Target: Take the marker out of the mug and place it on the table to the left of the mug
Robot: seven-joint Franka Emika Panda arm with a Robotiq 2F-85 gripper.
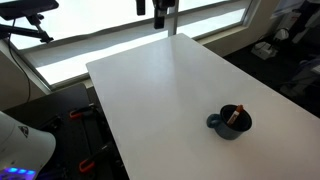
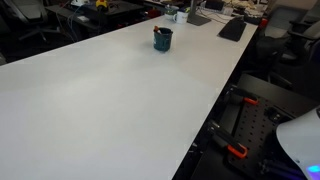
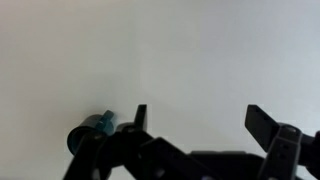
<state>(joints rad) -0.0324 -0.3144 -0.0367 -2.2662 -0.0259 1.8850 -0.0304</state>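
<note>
The dark blue mug [image 1: 230, 122] stands on the white table [image 1: 150, 90] near its edge, and the reddish-orange marker [image 1: 236, 115] stands tilted inside it. The mug also shows in an exterior view [image 2: 162, 39] at the far end of the table [image 2: 100, 100]. My gripper [image 1: 162, 22] hangs above the opposite end of the table, far from the mug. In the wrist view my gripper [image 3: 198, 110] is open and empty over bare tabletop [image 3: 200, 50]. The mug [image 3: 103, 123] is small at the lower left, partly hidden by a finger.
A bright window [image 1: 110, 35] runs behind the table. A keyboard [image 2: 232, 28] and desk clutter lie beyond the mug. Office chairs [image 2: 30, 25] stand around the table. Red clamps [image 2: 235, 152] and black frame parts sit below the table's edge.
</note>
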